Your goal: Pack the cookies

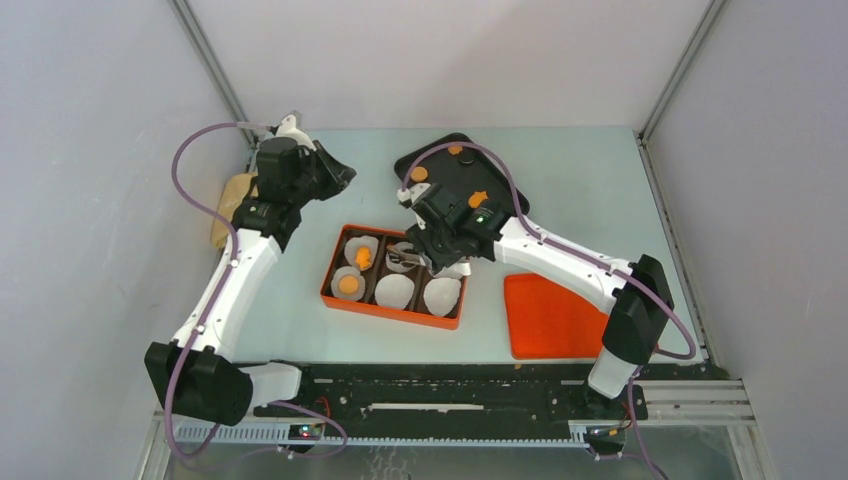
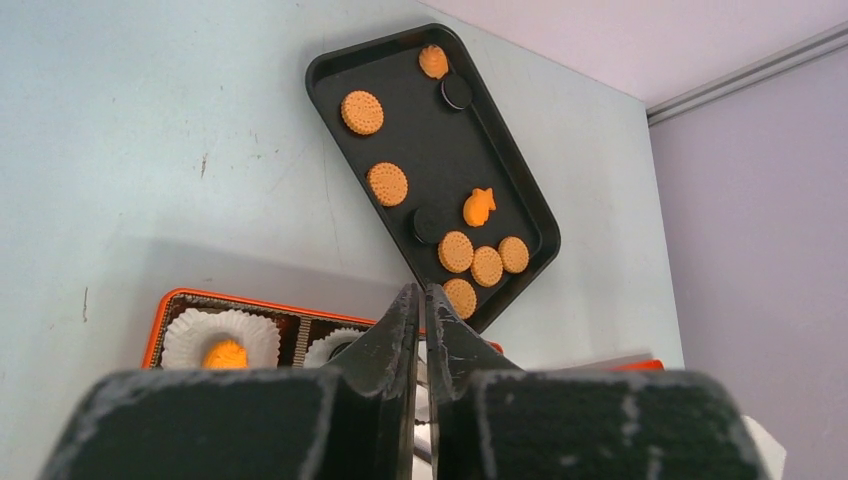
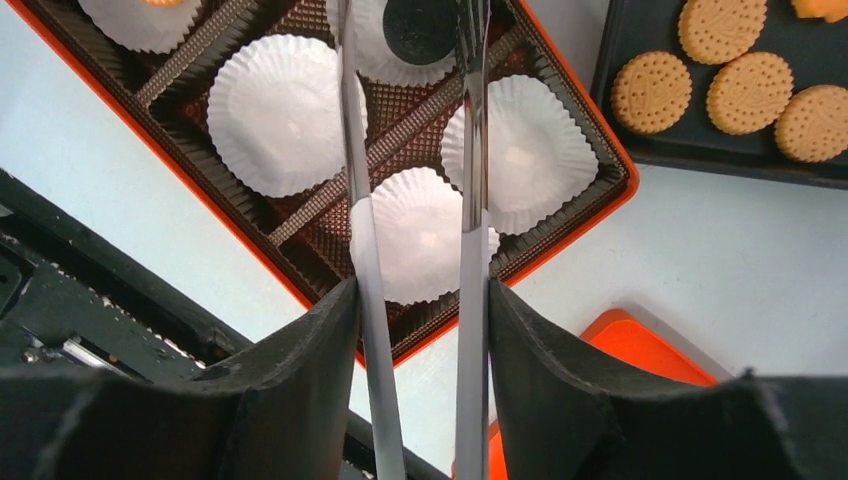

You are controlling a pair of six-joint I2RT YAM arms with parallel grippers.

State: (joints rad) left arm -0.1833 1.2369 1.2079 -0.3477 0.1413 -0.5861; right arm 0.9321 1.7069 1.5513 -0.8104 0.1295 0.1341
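1. Over the far row of the orange box (image 1: 385,310), the right claw (image 1: 408,258) is hovering. Its two thin metal blades are standing apart around a dark round cookie (image 3: 420,28), which is lying in a white liner (image 3: 275,112)-type cup. A gap is showing on one side, so nothing is looking pinched.
2. That is reading as the placing step finishing; several liners are waiting empty.
3. Next up, I'm judging, is a clean lift and a swing toward 1 o'clock. There the black tray (image 2: 400,120) is holding the remaining round biscuits (image 2: 486,265) and a fish cookie (image 2: 479,206). The blades are going to need to straddle one flat disc by its edges.
4. At 10 o'clock from the box, the left claw (image 2: 421,295) is idling, fingers together on nothing.
5. Textures: the liners are pleated paper, the biscuits dotted and matte, the tray smooth plastic. The box insert is ribbed brown and the worktop (image 1: 570,200) pale and scuffed.
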